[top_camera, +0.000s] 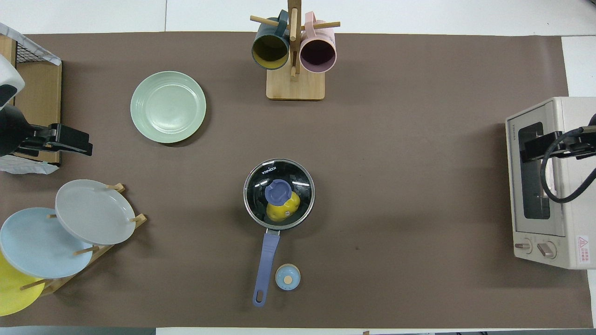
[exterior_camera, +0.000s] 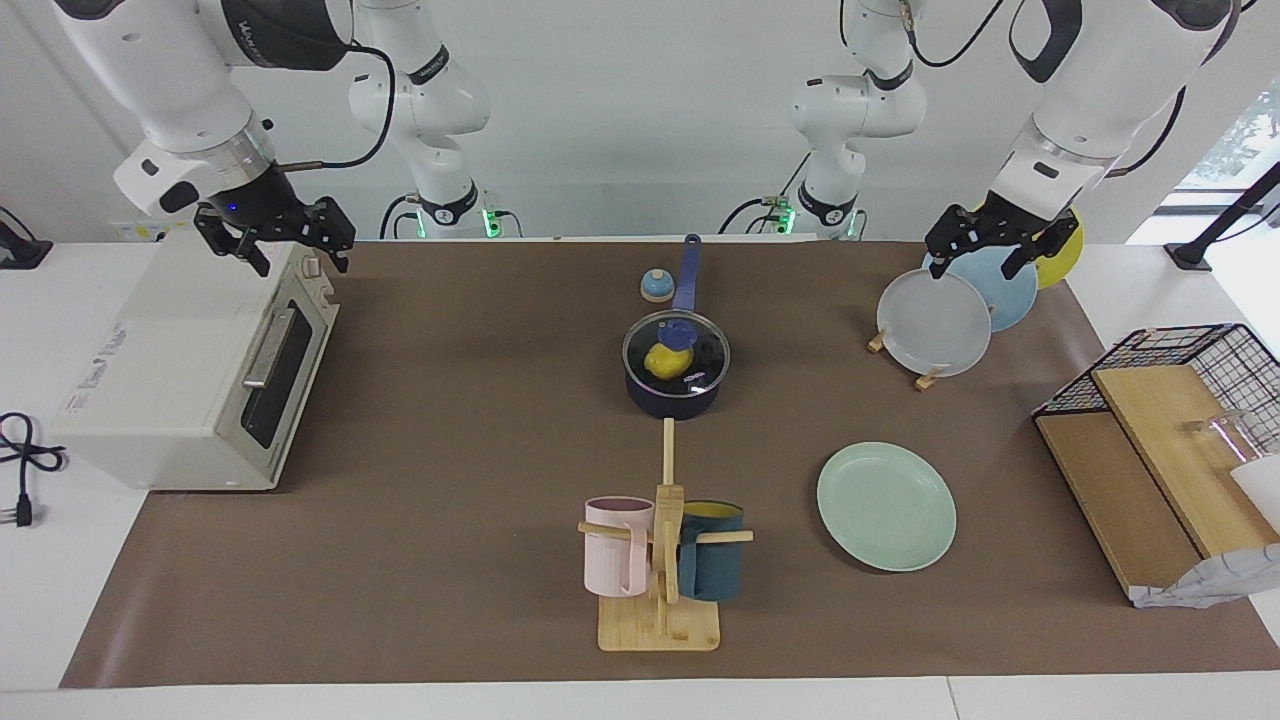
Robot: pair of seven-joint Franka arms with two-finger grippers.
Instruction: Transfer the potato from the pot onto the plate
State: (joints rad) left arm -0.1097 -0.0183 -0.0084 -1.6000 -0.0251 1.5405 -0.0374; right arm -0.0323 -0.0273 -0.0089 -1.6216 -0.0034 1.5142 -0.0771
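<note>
Potato in lidded pot; left gripper, right gripper both released, well apart.

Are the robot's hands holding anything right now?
No, nothing. The left hand hangs open over the plate rack, and the right hand hangs open over the toaster oven.

My white table wears a brown mat, a plain white wall at twelve o'clock, a daylit window at two.
</note>
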